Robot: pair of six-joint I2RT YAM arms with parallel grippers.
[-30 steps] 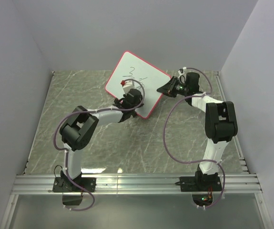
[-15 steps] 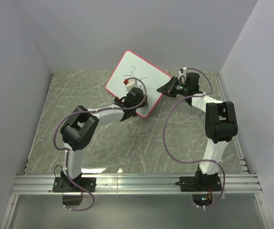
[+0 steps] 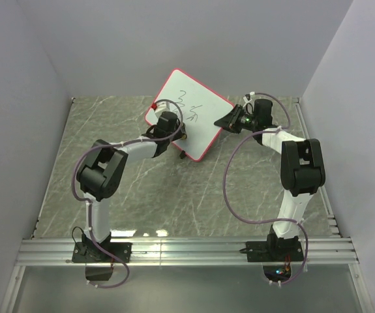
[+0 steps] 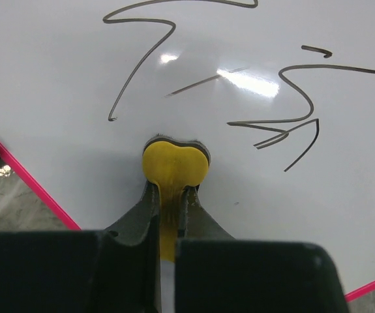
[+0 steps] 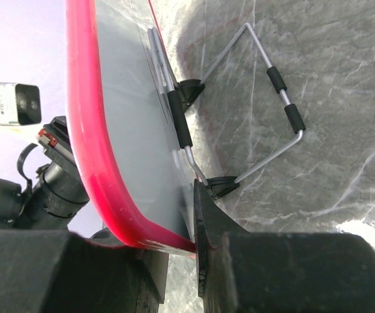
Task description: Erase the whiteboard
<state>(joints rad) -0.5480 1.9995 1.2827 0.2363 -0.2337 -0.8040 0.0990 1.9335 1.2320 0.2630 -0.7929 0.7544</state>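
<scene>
- Overhead, we see the whiteboard (image 3: 207,124) tilted on the surface (image 3: 109,130), scribbles uncleared.
- Left wrist: our left tool (image 4: 172,195) clamps a yellow pad (image 4: 174,163) against it; hard strokes could topple it.
- Right wrist: our right tool (image 5: 174,254) pinches its frame; slipping would free it.

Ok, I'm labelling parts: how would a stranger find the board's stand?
Start at the whiteboard propped up at the far side of the table. Behind it sits a bent wire stand; thin silver wire with black sleeves sets it apart.
</scene>
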